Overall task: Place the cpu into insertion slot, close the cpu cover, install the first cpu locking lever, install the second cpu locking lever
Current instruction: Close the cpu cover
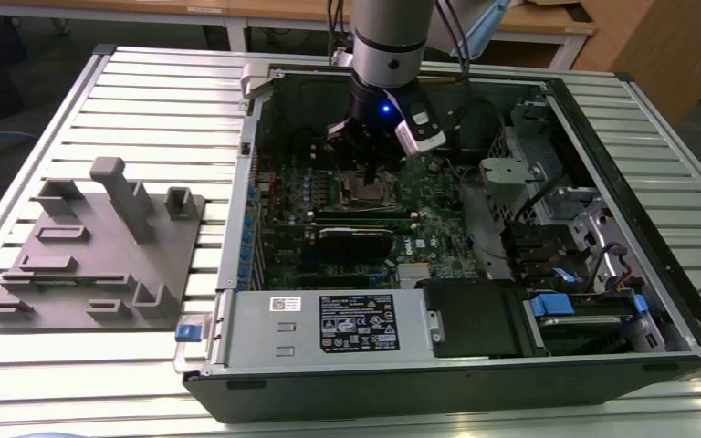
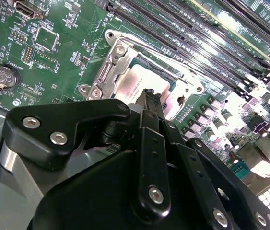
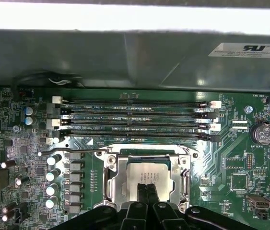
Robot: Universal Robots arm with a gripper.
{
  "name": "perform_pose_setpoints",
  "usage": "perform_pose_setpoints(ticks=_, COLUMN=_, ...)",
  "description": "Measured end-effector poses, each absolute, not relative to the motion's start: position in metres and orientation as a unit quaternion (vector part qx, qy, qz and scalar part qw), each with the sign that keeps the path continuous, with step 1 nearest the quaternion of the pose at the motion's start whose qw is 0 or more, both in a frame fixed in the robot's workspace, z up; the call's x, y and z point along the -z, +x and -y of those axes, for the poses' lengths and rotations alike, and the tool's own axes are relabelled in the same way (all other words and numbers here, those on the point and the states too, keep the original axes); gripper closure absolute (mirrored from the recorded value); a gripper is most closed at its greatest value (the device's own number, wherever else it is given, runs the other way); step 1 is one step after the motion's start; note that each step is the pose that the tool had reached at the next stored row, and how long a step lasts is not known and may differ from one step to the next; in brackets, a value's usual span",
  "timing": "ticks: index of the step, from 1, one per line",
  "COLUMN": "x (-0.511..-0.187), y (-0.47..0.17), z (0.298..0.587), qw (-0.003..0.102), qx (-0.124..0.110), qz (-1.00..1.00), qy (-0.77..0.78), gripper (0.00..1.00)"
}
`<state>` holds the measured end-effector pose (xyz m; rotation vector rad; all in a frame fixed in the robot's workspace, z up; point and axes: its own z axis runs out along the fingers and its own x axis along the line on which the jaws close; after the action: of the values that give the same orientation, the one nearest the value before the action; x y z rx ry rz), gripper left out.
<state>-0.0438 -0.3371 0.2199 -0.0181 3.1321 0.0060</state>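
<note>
Matte square cpu (image 3: 149, 171), silvery cpu cover (image 3: 111, 178)

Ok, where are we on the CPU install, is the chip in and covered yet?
Done: the cpu is seated, with the cpu cover lying flat around it. In hand: the gripper, fingers together and holding nothing, is right over the chip. Left: one locking lever lies flat along the cover's edge, but I cannot tell whether either lever is latched.

cpu (image 3: 146, 173): grey metal top is shining
cpu cover (image 3: 110, 181): silvery metal is glinting
end effector (image 2: 149, 94): is showing matt black
</note>
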Motion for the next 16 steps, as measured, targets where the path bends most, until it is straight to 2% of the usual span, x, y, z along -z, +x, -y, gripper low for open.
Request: perform_pose_setpoints(ticks=16, x=-0.219, y=-0.06, z=0.337, qw=0.006, qx=-0.002, qz=-1.0, qy=-0.006, gripper=0.9)
